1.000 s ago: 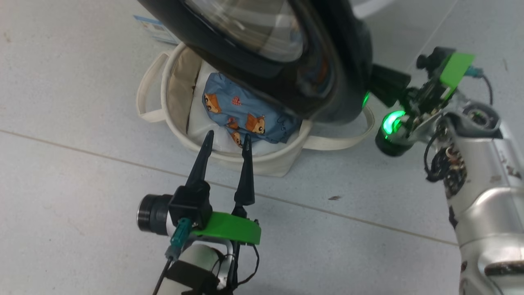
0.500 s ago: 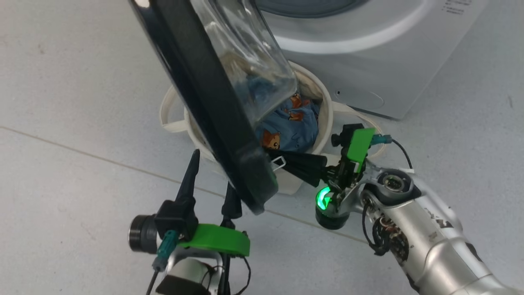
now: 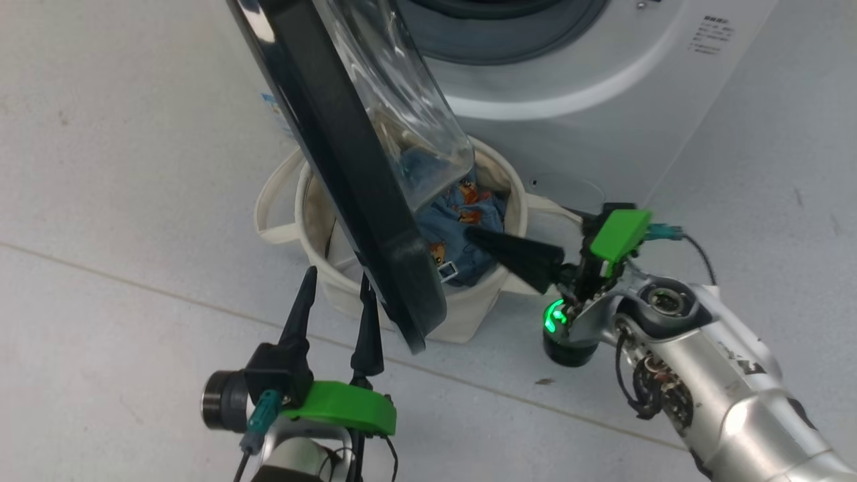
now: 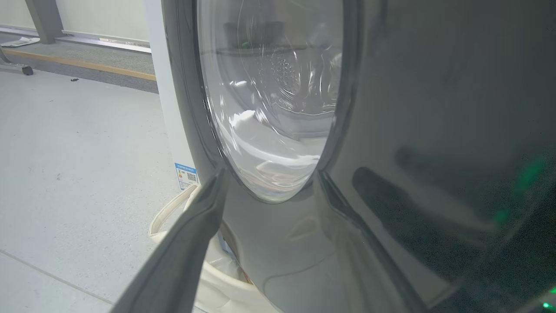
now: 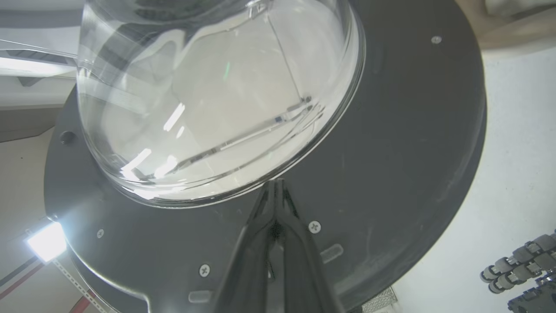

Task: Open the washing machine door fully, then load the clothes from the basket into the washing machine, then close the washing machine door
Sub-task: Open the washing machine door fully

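A second ago the head view took in the washing machine door (image 3: 365, 194) by its glossy outer face, and the drum opening was hidden. The door has since swung, so it now shows edge-on with the drum opening behind it. The right claw (image 3: 471, 233), then tucked behind the rim, now lies inside the door, fingers pressed together and pinching nothing, tips a little past the metal latch (image 3: 447, 271). By my reading it is pushing the door outward, with that first step only partly done, since the door overhangs the basket (image 3: 472, 311). The clothes (image 3: 482, 214) lie in that basket beneath the glass, untouched. The left claw (image 3: 337, 276) waits spread wide and empty, just outside the door. The right wrist view adds what the head view cannot: the closed tips sit against the dark inner panel at the base of the glass bowl (image 5: 217, 95). The left wrist view gives the outer face, with a blue label (image 4: 186, 174) low on the machine.
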